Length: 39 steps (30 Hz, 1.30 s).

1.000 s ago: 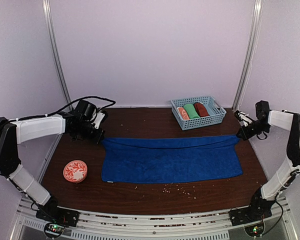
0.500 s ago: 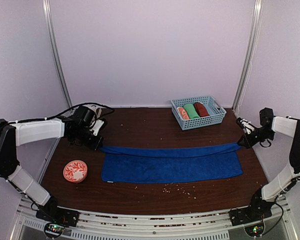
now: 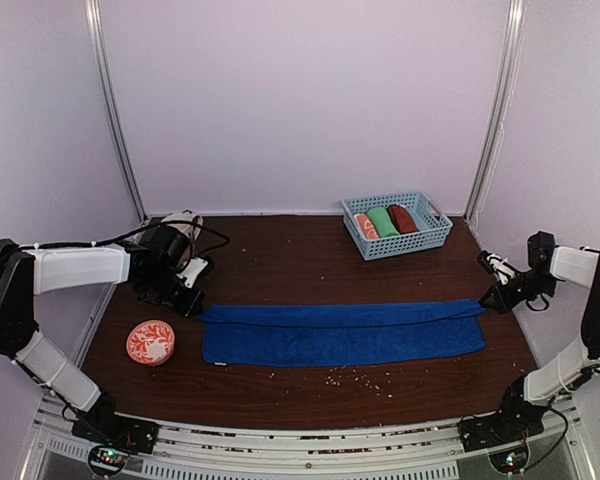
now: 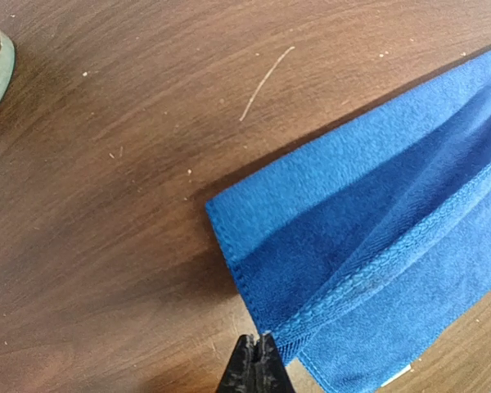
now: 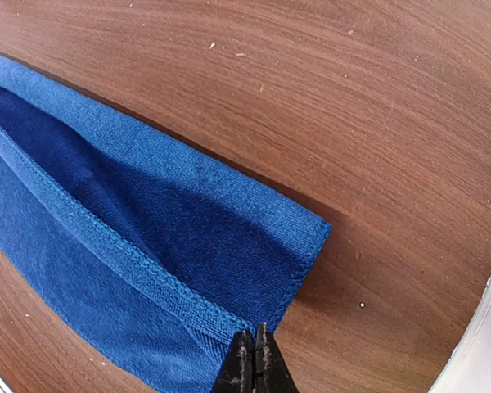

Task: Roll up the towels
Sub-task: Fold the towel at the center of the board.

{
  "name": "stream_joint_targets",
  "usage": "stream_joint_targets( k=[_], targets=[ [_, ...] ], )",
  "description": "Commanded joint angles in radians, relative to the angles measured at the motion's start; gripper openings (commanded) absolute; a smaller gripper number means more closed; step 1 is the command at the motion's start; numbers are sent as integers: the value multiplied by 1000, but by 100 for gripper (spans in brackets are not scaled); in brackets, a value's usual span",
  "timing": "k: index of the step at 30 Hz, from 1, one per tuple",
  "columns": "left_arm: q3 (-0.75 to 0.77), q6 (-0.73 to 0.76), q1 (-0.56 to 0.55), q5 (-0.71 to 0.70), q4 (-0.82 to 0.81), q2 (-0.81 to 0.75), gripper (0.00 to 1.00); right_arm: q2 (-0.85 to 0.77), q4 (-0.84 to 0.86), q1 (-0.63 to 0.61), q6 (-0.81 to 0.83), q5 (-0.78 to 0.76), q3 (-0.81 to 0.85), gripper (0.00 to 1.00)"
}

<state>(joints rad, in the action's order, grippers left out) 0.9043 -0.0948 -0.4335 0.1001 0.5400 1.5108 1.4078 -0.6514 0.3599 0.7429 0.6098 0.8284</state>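
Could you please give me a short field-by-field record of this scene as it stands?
blue towel: flat across table, folded over lengthwise, unrolled
left hand: shut, pinching towel's left hem
right hand: shut, pinching towel's right hem
rust-brown towel: rolled, in basket beside green roll
round orange dish: left of towel, apart

a lab booth: blank white walls (image 3: 300, 100), metal frame posts (image 3: 114, 110).

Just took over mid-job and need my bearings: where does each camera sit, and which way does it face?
Top: above and behind the bases, facing down over the table; left arm and right arm show.
Left wrist: looks down past the left gripper, which pinches the blue towel at its left end.
Right wrist: same past the right gripper, at the right end.
Shared: the towel, in all three.
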Motion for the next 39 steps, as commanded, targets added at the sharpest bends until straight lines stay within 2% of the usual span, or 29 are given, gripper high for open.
stream_joint_targets(
  k=[1, 14, 25, 39],
  targets=[
    [18, 6, 6, 28, 24, -37, 0, -38, -21, 32, 59, -10, -11, 0],
    [76, -86, 6, 82, 191, -25, 0, -55, -137, 54, 253, 40, -52, 0],
    [35, -107, 4, 147, 225, 15, 0, 24, -157, 63, 316, 25, -35, 0],
    [15, -99, 4, 183, 230, -5, 0, 64, -243, 144, 387, 135, 6, 0]
  ],
)
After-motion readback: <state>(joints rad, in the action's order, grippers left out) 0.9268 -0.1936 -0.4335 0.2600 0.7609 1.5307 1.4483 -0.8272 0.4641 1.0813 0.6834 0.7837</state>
